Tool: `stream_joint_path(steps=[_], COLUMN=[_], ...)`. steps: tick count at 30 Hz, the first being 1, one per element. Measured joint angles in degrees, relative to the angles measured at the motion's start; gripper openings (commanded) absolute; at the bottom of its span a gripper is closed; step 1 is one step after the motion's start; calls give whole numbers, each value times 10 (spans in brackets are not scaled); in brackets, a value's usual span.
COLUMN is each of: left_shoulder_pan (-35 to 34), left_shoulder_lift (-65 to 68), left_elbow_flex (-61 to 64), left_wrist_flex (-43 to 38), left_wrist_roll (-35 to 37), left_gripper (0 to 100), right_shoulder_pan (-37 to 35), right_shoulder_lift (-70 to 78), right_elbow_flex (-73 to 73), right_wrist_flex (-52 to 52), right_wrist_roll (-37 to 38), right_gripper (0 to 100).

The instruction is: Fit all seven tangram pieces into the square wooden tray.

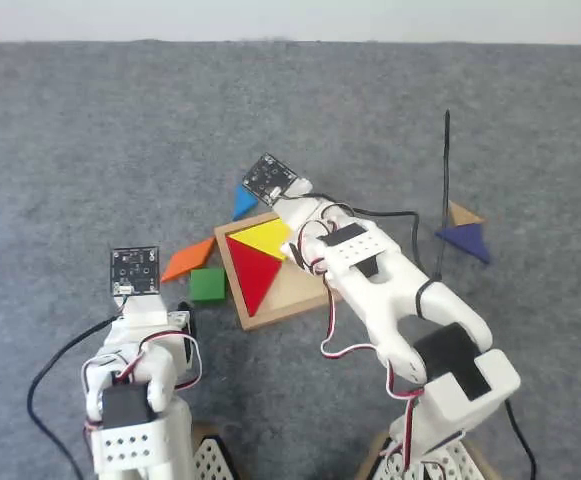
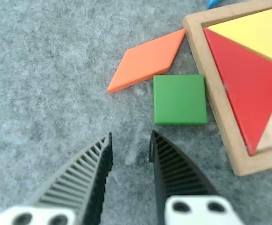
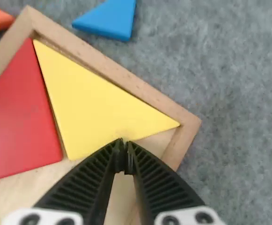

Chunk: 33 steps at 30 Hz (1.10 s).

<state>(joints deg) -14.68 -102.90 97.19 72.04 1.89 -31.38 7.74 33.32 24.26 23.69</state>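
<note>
Square wooden tray point(image 1: 295, 288) sitting mid-table on grey felt point(image 1: 90, 130) — holds two pieces so far. Big yellow triangle point(image 1: 265, 238) along the far rim, big red triangle point(image 1: 253, 272) along the rim on the left arm's side, edge to edge with the yellow. Bare wood across the rest of the floor.

Outside the tray, left arm's side: green square point(image 1: 207, 284) just beside the rim, orange parallelogram point(image 1: 188, 260) just beyond that, one tip near the tray corner. Blue triangle point(image 1: 243, 202) just past the far corner. Well apart on the right: purple triangle point(image 1: 465, 240) with a small tan triangle point(image 1: 462, 213) right against it.

Left gripper point(image 2: 130, 140) — released, fingers spread, low over the felt just short of the green square, grasping nothing. Right gripper point(image 3: 123, 146) clenched tight on nothing, tips over the tray right at the yellow triangle's edge.
</note>
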Motion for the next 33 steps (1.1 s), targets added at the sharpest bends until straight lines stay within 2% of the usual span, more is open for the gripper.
stream_joint_path(steps=[5, 8, 11, 14, 17, 26, 30, 33], left_shoulder_pan=[0, 0, 0, 0, 0, 0, 0, 0], left_shoulder_lift=[0, 0, 0, 0, 0, 0, 0, 0], left_elbow_flex=[0, 0, 0, 0, 0, 0, 0, 0], left_wrist_flex=[0, 0, 0, 0, 0, 0, 0, 0], left_wrist_roll=[0, 0, 0, 0, 0, 0, 0, 0], left_gripper=[128, 128, 128, 128, 128, 128, 128, 128], right_shoulder_pan=[2, 36, 55, 59, 60, 44, 46, 59], right_shoulder_lift=[0, 0, -4, -7, -4, 97, 125, 135], right_elbow_flex=[0, 0, -16, -69, -110, -176, -219, -236], right_wrist_flex=[0, 0, 45, 150, 229, 259, 302, 318], right_wrist_roll=[0, -1, -2, -1, -2, -4, -5, -8], right_gripper=[8, 20, 129, 201, 169, 147, 16, 27])
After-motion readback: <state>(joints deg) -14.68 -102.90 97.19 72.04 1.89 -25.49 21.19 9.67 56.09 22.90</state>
